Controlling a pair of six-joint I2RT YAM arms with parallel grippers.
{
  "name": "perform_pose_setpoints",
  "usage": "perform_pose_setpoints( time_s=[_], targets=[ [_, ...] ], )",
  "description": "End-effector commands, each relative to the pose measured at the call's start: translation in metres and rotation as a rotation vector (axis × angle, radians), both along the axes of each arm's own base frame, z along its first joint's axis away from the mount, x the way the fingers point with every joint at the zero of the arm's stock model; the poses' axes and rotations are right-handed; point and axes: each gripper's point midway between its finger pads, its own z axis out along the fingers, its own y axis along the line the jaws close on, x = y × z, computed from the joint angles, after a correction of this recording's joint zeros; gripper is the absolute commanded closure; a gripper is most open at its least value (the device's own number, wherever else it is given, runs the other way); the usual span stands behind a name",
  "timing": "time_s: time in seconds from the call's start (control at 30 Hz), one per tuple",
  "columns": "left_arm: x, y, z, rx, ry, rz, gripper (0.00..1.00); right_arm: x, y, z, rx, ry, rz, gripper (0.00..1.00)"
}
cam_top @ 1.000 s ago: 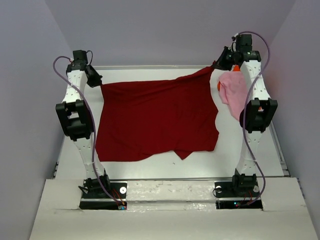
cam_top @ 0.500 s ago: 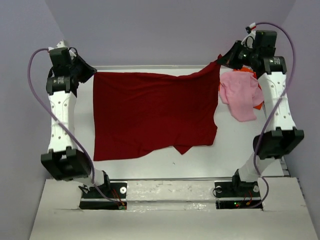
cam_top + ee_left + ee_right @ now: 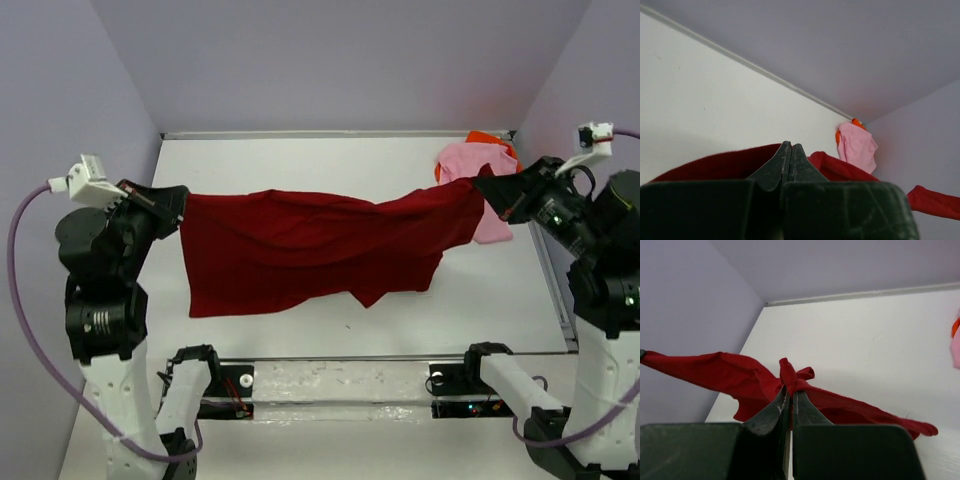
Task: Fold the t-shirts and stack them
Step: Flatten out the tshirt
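Observation:
The dark red t-shirt [image 3: 300, 245] hangs stretched between my two grippers above the white table [image 3: 300, 160], its lower edge drooping onto the surface. My left gripper [image 3: 180, 205] is shut on the shirt's left corner; in the left wrist view its tips [image 3: 791, 146] are pressed together with red cloth [image 3: 715, 165] behind them. My right gripper [image 3: 482, 187] is shut on the right corner, and a bunched fold [image 3: 790, 372] sticks out of its tips [image 3: 791, 390]. The light pink t-shirt [image 3: 465, 162] lies crumpled at the far right, on top of the bright orange t-shirt [image 3: 490, 137].
Lavender walls enclose the table on the left, back and right. A raised rim [image 3: 330, 133] runs along the table's far edge. Both arm bases [image 3: 210, 385] sit at the near edge. The pink shirt [image 3: 856, 147] shows in the far corner in the left wrist view.
Both arms have swung back toward the near side and outward, carrying the red shirt's far edge from the back of the table to above its middle. The pink shirt stayed put.

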Motion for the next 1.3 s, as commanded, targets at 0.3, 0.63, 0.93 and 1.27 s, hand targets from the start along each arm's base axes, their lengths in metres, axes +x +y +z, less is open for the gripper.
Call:
perform_pose_setpoints(
  time_s=[0.3, 0.63, 0.93, 1.27],
  targets=[
    [-0.124, 0.018, 0.164, 0.102, -0.428, 0.182, 1.00, -0.119, -0.052, 0.150, -0.065, -0.579, -0.316, 1.00],
    [-0.143, 0.048, 0.194, 0.012, -0.473, 0.295, 1.00, -0.135, -0.074, 0.183, -0.071, -0.665, -0.447, 1.00],
    [-0.123, 0.067, 0.176, -0.001, -0.414, 0.373, 1.00, -0.107, -0.087, 0.209, -0.051, -0.724, -0.523, 1.00],
    [-0.016, 0.023, 0.022, 0.064, -0.016, 0.260, 1.00, 0.026, -0.059, 0.057, -0.061, -0.175, -0.361, 1.00]
  ],
)
